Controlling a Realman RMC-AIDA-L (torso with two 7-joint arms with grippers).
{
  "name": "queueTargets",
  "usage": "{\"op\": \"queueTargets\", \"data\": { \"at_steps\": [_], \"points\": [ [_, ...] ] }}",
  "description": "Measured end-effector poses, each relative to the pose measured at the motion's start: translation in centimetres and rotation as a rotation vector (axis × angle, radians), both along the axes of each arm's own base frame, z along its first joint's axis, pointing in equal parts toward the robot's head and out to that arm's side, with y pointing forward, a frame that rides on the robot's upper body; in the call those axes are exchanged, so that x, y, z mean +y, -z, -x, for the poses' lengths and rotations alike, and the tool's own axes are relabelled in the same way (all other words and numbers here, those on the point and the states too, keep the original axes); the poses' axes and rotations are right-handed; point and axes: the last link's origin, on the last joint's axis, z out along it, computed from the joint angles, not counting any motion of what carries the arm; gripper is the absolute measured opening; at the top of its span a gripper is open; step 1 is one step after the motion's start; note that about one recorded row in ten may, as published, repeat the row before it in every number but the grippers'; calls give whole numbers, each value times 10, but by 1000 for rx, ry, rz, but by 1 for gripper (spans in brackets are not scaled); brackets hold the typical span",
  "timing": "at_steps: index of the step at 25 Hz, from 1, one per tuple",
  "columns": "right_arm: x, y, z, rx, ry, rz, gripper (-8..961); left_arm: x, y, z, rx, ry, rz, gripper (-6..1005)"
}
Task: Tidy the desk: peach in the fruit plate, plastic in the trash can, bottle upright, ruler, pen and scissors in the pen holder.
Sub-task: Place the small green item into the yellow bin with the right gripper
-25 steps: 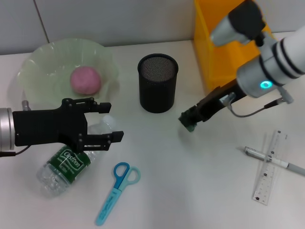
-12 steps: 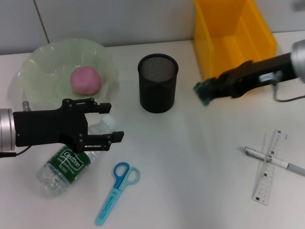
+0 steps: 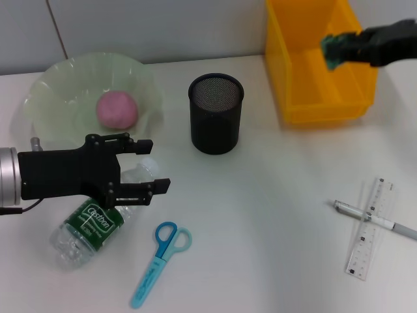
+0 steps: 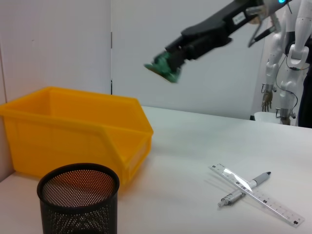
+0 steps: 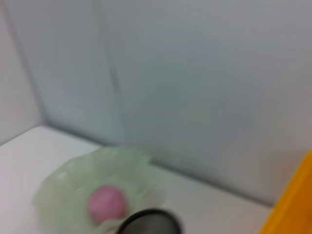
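Your right hand (image 3: 330,49) grips green plastic (image 4: 163,67) above the yellow trash can (image 3: 306,78); your left hand (image 3: 140,171) hovers spread over the bottle (image 3: 88,225).

One peach (image 3: 117,109); one bottle (image 3: 91,225); one scissors (image 3: 159,262); one pen (image 3: 374,220); one ruler (image 3: 369,228).

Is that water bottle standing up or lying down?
Lying down. The bottle rests on its side on the desk, its cap end under the left end effector.
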Motion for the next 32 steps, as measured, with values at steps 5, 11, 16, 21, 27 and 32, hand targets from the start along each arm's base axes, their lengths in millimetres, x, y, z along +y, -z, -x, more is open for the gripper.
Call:
{"op": "queueTargets", "data": {
  "at_steps": [5, 11, 16, 21, 27, 32],
  "points": [
    [10, -6, -7, -11, 13, -94, 404, 0, 0, 0, -1, -2, 2, 785],
    [25, -8, -23, -8, 79, -197, 413, -1, 0, 0, -3, -4, 4, 785],
    [35, -5, -37, -24, 135, -238, 420, -1, 1, 0, -7, -3, 9, 785],
    [48, 10, -46, -104, 174, -193, 428, -1, 1, -1, -8, -3, 11, 785],
    [65, 28, -51, -187, 207, -152, 437, -1, 1, -2, -12, -4, 14, 786],
    [74, 35, -50, -209, 210, -140, 444, -1, 0, -3, -14, -6, 16, 786]
  ]
}}
